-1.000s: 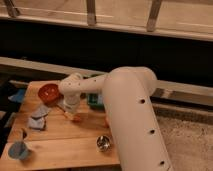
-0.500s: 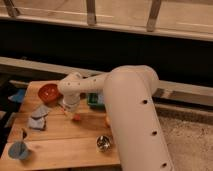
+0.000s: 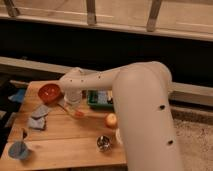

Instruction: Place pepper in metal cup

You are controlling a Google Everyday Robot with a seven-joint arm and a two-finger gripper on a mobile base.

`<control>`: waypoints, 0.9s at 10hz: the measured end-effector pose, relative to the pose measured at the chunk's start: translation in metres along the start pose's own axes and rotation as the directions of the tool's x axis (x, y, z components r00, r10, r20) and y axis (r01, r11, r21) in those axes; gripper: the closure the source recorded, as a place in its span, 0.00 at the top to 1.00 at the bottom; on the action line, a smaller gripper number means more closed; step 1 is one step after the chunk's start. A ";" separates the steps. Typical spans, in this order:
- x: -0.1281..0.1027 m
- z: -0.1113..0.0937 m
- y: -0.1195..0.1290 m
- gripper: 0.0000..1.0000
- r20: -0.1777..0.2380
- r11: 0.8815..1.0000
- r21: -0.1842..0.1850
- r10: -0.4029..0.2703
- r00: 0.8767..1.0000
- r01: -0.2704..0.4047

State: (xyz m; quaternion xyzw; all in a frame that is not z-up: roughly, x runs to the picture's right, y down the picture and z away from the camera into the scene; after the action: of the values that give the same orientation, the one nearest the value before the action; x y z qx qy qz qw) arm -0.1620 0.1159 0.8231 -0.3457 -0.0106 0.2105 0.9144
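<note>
Hand [image 3: 74,107] is rising above the counter [image 3: 65,137], left of centre, just in front of the red bowl [image 3: 49,91]. Fingers are closed narrow. The pepper [image 3: 79,114] shows as a small orange-red sliver at the fingertips, against the wood. It looks pinched between them, but the wrist hides most of the contact, so treat the hold as probable.

The arm [image 3: 142,105] comes in from the lower right, covers much of the right side of the counter, and ends at the wrist above the hand.

Containers:
- metal cup [image 3: 103,143]: upright near the front edge, right of centre, well apart from the hand and the pepper. Inside reads dark and reflective; I can't tell more than that.
- white cup [image 3: 119,136]: just beside the metal cup on its right, partly hidden by the arm. Contents can't be made out.
- red bowl: back left, upright, with only its own red interior showing.
- green tray [image 3: 100,99]: toward the back, right of the hand, half under the arm. It holds something pale with coloured patches, which I can't identify.
- blue cup [image 3: 20,149]: front left corner, inside not visible from this angle.

Loose items: round yellow-orange fruit [image 3: 111,120] sits on the wood between the tray and the metal cup. A crumpled blue-grey bag [image 3: 39,117] lies left of the hand.
</note>
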 end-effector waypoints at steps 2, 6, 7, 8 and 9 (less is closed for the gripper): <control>0.022 -0.018 -0.005 0.00 -0.005 0.999 0.034 0.042 0.999 -0.041; 0.082 -0.045 -0.012 0.00 0.011 0.986 0.041 0.161 0.987 -0.161; 0.093 -0.049 -0.012 0.00 0.014 0.982 0.038 0.187 0.982 -0.188; 0.108 -0.053 -0.011 0.00 0.018 0.973 0.032 0.226 0.974 -0.227; 0.125 -0.057 -0.009 0.00 0.018 0.960 0.019 0.279 0.960 -0.279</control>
State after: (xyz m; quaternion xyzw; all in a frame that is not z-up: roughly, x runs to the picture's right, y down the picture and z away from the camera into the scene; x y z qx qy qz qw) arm -0.0353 0.1229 0.7696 -0.3322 0.0336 0.3401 0.8791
